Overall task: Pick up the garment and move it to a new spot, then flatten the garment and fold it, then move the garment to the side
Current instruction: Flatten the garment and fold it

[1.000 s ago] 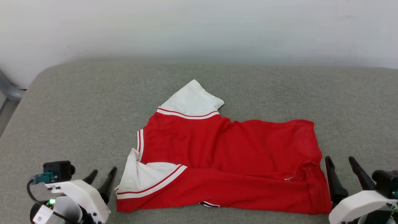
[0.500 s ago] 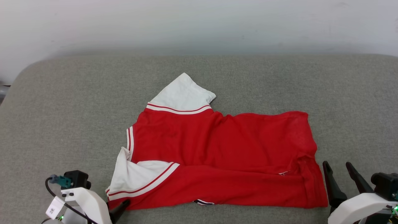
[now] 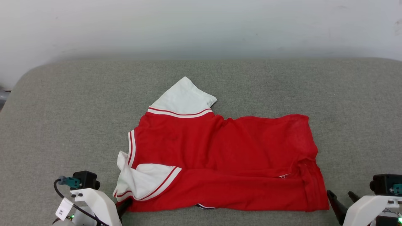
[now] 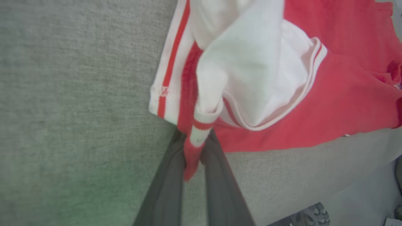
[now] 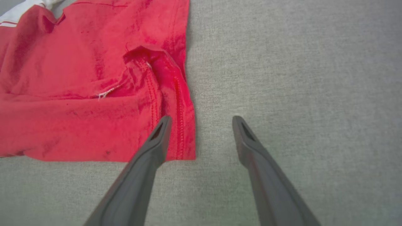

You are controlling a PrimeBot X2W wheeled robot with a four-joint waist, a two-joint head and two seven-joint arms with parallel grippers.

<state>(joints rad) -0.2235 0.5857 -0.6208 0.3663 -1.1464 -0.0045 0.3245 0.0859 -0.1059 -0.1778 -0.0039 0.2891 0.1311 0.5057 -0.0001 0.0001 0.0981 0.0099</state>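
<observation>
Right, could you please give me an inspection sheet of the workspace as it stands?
Surface: grey padded surface, fabric-covered.
Job's things: red shirt with white sleeve ends, lying spread out, rumpled near its right hem.
Clutter: nothing seen.
End effectors: left end effector shut on the shirt's near-left corner; right end effector open, one finger over the hem corner, the other over the surface.
Cables: black cable with a white tag, looping at the left wrist.
Surroundings: pale wall behind.
</observation>
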